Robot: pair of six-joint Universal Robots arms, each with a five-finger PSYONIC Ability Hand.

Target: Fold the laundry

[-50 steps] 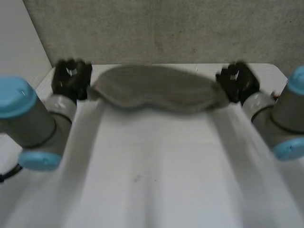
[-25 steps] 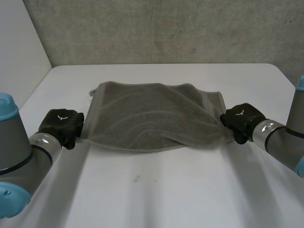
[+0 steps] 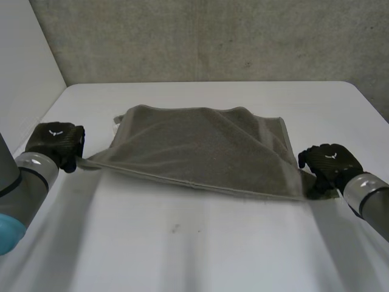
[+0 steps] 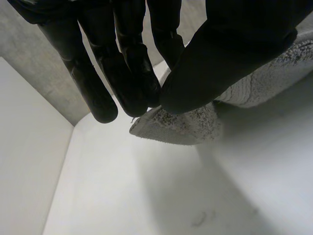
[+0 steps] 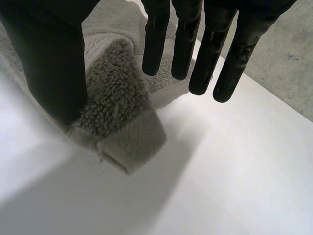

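A grey towel (image 3: 200,149) lies spread across the white table (image 3: 194,243), its near edge stretched between my two hands. My left hand (image 3: 56,141) is at the towel's near left corner. In the left wrist view its fingers (image 4: 132,73) and thumb pinch that corner (image 4: 181,128), which hangs just above the table. My right hand (image 3: 328,163) is at the near right corner. In the right wrist view its fingers (image 5: 215,49) are straight and apart from the thumb, and the fluffy corner (image 5: 117,112) lies loose on the table under them.
A grey wall (image 3: 213,36) stands behind the table's far edge. Bare table runs from the towel's near edge towards me. A small white tag (image 3: 115,121) sticks out at the towel's far left corner.
Both hands came down and towards me from the far side, drawing the bunched towel out flat. The right hand's fingers have opened off its corner; the left still pinches.
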